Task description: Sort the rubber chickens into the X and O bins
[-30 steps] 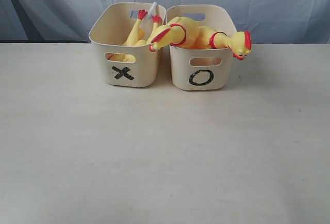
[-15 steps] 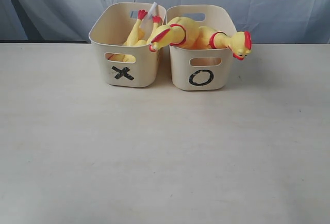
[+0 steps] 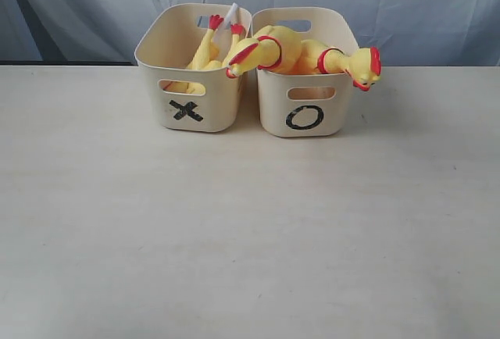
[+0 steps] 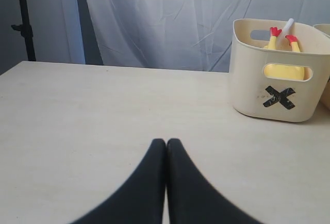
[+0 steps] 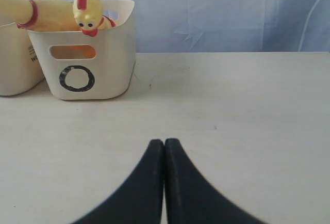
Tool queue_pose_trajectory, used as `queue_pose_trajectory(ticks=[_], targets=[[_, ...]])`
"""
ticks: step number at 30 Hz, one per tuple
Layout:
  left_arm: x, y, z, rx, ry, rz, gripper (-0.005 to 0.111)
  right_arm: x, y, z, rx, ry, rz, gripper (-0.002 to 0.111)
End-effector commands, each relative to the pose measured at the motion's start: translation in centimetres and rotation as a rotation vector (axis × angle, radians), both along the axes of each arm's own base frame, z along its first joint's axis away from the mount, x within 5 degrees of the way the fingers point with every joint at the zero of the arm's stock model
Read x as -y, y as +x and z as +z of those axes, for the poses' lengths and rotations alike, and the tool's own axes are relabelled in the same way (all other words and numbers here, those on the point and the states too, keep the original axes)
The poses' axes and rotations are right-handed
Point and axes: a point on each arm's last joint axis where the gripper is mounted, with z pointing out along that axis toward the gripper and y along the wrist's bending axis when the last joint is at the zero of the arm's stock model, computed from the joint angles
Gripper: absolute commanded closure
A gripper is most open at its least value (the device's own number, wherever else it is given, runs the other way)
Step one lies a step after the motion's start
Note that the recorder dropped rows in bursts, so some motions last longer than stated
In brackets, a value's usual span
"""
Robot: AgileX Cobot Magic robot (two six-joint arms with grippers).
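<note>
Two cream bins stand side by side at the back of the table. The X bin (image 3: pixel 160 50) holds a yellow rubber chicken (image 3: pixel 205 54) with its red feet (image 4: pixel 275 31) sticking up. The O bin (image 3: pixel 305 116) holds two chickens: one head (image 3: pixel 363 66) hangs over its right rim, another head (image 3: pixel 244 56) leans over toward the X bin. My left gripper (image 4: pixel 166 142) is shut and empty over bare table, well short of the X bin (image 4: pixel 258 92). My right gripper (image 5: pixel 164 142) is shut and empty too, well back from the O bin (image 5: pixel 111 59). Neither arm shows in the exterior view.
A pale wooden table (image 3: pixel 250 222) stretches wide in front of the bins. A grey-blue curtain (image 3: pixel 391 3) hangs behind. A dark stand pole (image 4: pixel 21 17) rises at the table's far edge in the left wrist view.
</note>
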Motion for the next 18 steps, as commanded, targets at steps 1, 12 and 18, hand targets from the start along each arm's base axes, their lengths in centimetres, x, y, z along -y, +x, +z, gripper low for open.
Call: queue_pose_trajectory(ticks=[1,12,18], targets=[[-0.01,-0.02,-0.12,-0.002,-0.003,0.002,0.107,0.06,-0.02,-0.01,0.007,-0.008,-0.008,0.108],[-0.02,-0.02,-0.10,0.001,0.009,0.002,0.107,0.06,0.01,0.14,0.024,-0.006,-0.008,0.108],[-0.04,-0.03,-0.17,-0.007,0.203,-0.025,0.107,0.07,-0.01,0.02,0.011,-0.010,-0.008,0.108]])
